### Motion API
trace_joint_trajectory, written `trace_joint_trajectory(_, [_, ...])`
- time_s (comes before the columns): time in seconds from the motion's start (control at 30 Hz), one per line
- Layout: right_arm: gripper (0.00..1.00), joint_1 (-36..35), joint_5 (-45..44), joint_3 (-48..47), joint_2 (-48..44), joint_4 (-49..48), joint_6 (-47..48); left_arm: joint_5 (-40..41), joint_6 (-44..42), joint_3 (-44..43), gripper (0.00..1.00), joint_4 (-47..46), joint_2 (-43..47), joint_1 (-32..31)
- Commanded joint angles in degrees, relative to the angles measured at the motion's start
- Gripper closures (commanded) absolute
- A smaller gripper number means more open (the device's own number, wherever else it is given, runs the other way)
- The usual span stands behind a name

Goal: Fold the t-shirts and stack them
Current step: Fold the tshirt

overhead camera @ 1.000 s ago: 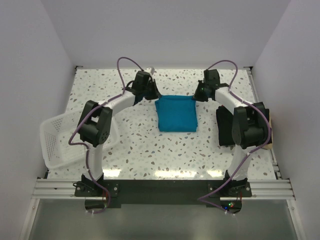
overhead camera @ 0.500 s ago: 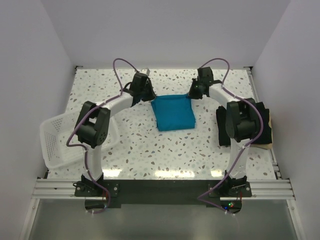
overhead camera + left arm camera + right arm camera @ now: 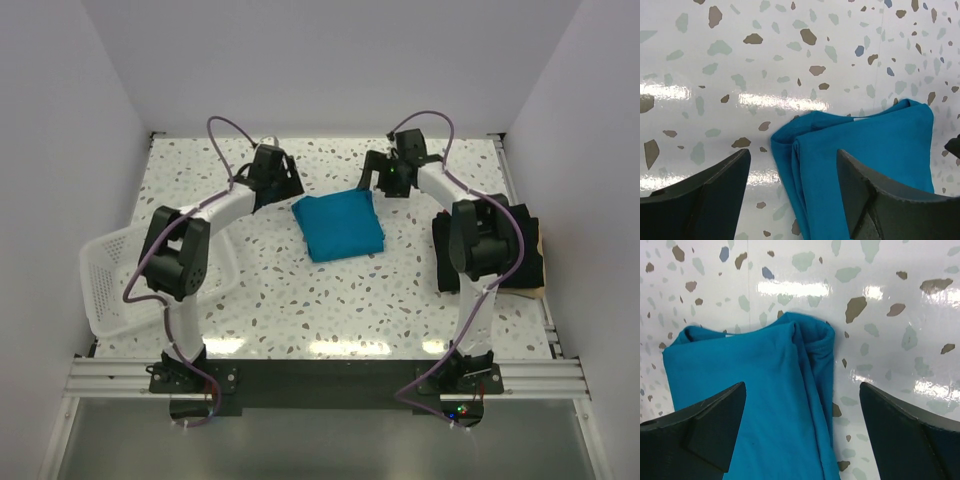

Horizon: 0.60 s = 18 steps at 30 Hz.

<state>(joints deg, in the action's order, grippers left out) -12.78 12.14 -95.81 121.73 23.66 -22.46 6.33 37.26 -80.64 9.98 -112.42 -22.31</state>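
The teal-blue t-shirt [image 3: 338, 227] lies folded into a compact rectangle on the speckled desk [image 3: 300, 290], in the middle toward the far side and turned slightly askew. The wrist views show its layered folds stacked at the far corners.

The left gripper [image 3: 288, 188] sits just beyond the shirt's far left corner. Its jaws are spread wide and hold nothing, and in the left wrist view that corner lies between its two fingers [image 3: 695, 195]. The right gripper [image 3: 373, 180] is at the far right corner, also spread wide and gripping nothing, with the cloth's rolled edge lying in the gap between its fingers [image 3: 690, 425]. Whether either gripper touches the cloth cannot be told.

The black t-shirt [image 3: 525, 265] rests on the desk at the right edge, partly hidden under the right arm's elbow and well apart from the teal one.

The white mesh basket [image 3: 105, 290] stands at the left edge of the desk, partly covered by the left arm. Both shirts lie outside it.
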Motion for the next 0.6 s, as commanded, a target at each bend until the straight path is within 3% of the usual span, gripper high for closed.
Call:
trace_joint_trajectory(0.0, [0.01,1.1,5.2,2.2,-4.8,1.1,4.3,-1.5,-0.6,1.3,0.25,-1.3,4.1,0.1])
trace_joint_trajectory(0.23, [0.01,2.2,10.3,8.6,-7.1,2.0,6.3,-14.5,-2.0,6.9,0.22,-5.3,4.2,0.2])
trace_joint_trajectory(0.43, [0.01,3.1,12.9,15.3,-9.3,-0.3,5.8,-18.5,-1.9,6.9,0.22,-4.1,0.2,0.8])
trace_joint_trajectory(0.57, [0.01,3.6,14.5,18.5,-10.0,-1.8,5.6,-20.0,-2.5,7.4,0.29,-4.5,-1.6,0.9])
